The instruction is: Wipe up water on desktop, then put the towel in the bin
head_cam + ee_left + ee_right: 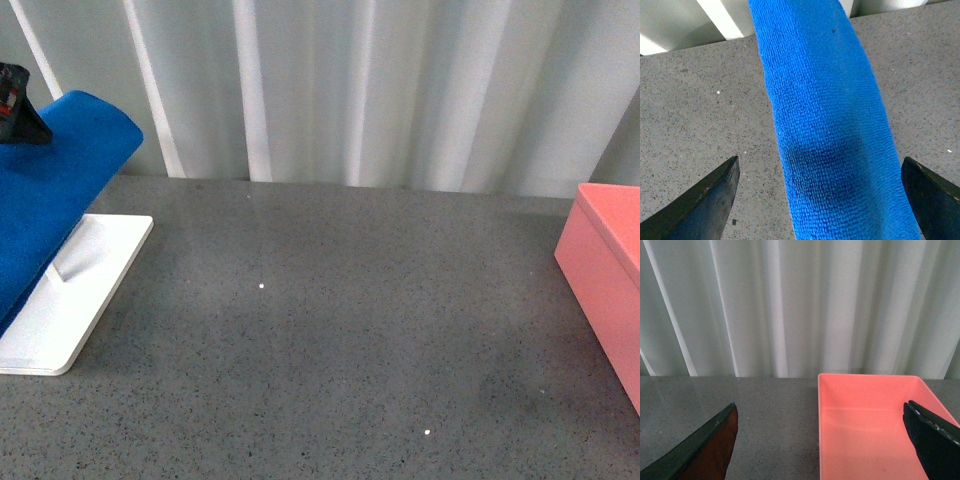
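Left hand (820,167) hangs released astride the towel (815,90) on the rack (85,285); pinching too deep could drag the rack.

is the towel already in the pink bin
No, the towel is draped over the white rack, across the desktop from the bin.

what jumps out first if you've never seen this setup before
The bright blue towel catches the eye first, hanging over a white rack at the left edge of the front view, with the left claw open on either side of it. Next is the salmon-pink bin at the right edge. The grey speckled desktop stretches between them.
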Available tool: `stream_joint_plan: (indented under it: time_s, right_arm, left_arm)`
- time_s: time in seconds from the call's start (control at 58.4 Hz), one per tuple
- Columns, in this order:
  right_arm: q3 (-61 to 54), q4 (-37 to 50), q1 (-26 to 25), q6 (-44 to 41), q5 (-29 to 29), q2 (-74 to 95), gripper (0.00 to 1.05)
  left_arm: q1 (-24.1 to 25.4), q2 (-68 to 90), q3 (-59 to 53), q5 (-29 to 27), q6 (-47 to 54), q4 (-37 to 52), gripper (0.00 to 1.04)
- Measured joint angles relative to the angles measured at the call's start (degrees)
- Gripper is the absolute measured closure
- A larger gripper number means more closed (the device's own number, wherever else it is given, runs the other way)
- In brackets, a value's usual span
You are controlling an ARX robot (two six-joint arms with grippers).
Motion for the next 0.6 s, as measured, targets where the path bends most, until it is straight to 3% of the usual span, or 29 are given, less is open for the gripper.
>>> stream_joint_plan:
  time_s: [0.462, 0.599]
  right_arm:
    - [0.0, 0.0, 0.0, 0.0, 0.0, 0.0, 0.07]
    - [0.0, 0.0, 0.0, 0.0, 0.0, 0.0, 0.07]
  left_arm:
    - [-1.7, 3.4, -0.3, -3.7, 0.2, 4.1, 0.07]
    - [-1.9, 3.3, -0.9, -3.5, -2.0, 6.8, 0.28]
